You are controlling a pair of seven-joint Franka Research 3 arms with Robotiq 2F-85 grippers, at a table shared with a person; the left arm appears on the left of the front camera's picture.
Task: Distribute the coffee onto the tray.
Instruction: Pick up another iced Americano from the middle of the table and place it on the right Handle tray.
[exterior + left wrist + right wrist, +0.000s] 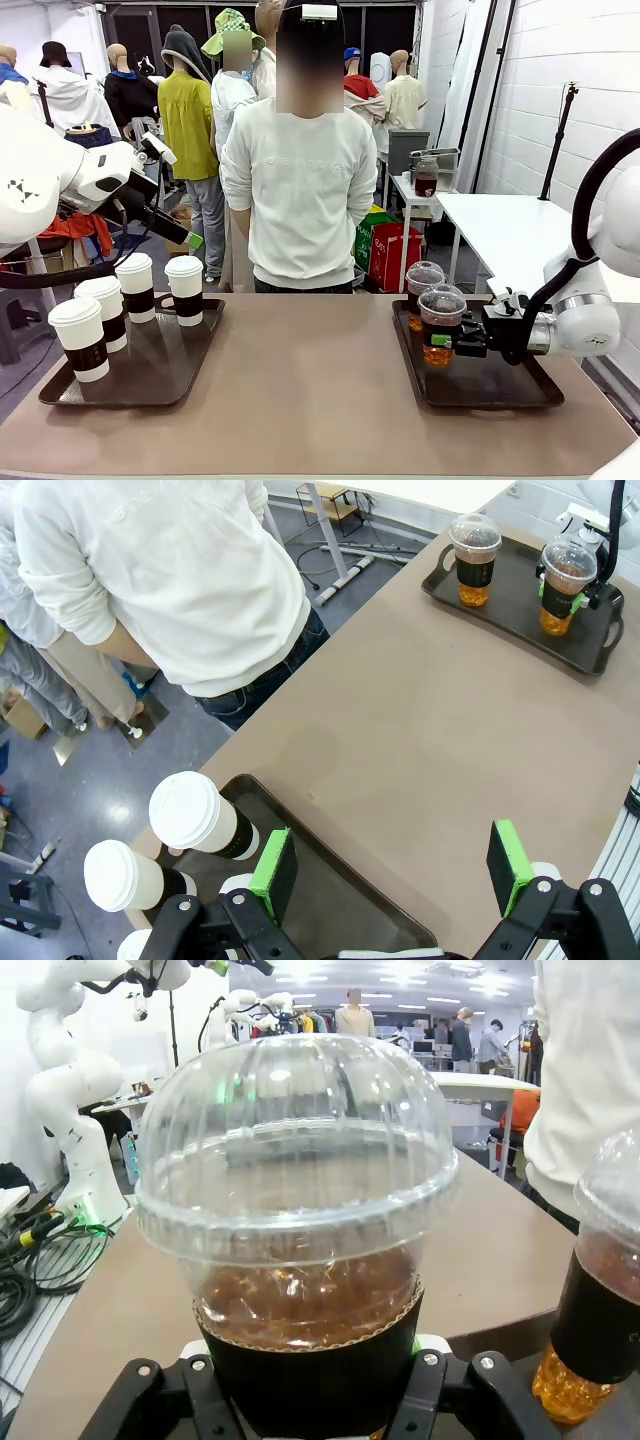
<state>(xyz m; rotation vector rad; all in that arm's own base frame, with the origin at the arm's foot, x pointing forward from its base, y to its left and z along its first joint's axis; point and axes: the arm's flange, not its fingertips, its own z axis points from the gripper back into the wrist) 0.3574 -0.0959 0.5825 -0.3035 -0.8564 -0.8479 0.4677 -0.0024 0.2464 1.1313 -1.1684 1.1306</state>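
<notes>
Right hand (444,340) apparently grips iced coffee (441,327).

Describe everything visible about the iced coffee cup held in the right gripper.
The gripped iced coffee cup is clear plastic with a ribbed dome lid and a dark sleeve around its middle; brown iced coffee shows above and below the sleeve. It is held upright just above the right-hand tray, at the near side of the second iced coffee cup. The right gripper clamps the sleeve from the side, its jaws shut on it, green pads against it.
</notes>
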